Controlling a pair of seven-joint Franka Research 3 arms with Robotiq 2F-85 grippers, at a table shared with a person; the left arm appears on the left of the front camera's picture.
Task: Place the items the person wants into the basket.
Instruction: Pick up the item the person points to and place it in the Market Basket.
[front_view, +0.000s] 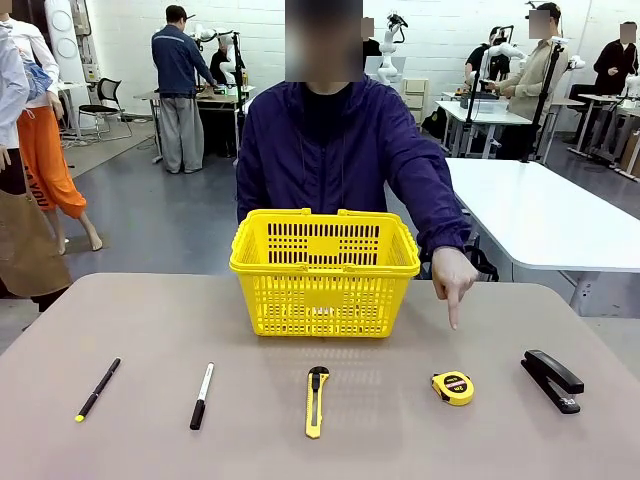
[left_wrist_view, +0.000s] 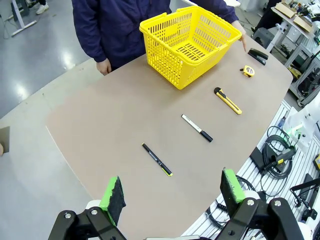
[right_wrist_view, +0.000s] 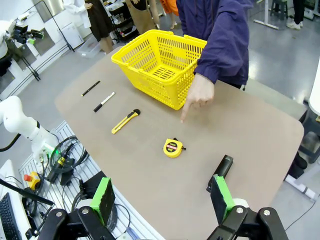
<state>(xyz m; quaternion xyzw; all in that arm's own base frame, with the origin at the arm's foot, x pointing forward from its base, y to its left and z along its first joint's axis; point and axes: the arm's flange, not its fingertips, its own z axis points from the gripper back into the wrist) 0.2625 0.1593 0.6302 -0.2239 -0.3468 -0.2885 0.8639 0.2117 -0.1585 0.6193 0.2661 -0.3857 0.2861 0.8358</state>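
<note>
- The left gripper hangs high over the robot's side of the table, well apart from the basket, its green pads spread wide with nothing between them.
- The right gripper hangs the same way, well back from the basket, pads wide apart and empty.
- The person's hand reaches past the basket's right corner, index finger pointing straight down.
- The tape measure lies flat on the table under that finger, on the robot's side of the basket and to its right, not touched.
- The stapler lies farther right of the basket than the tape measure.
- The utility knife lies directly in front of the basket.
- The marker lies left of the basket's front, cap toward the robot.
- The pen lies farthest left of the basket.
- The basket stands upright at the far middle of the table, just before the person.
</note>
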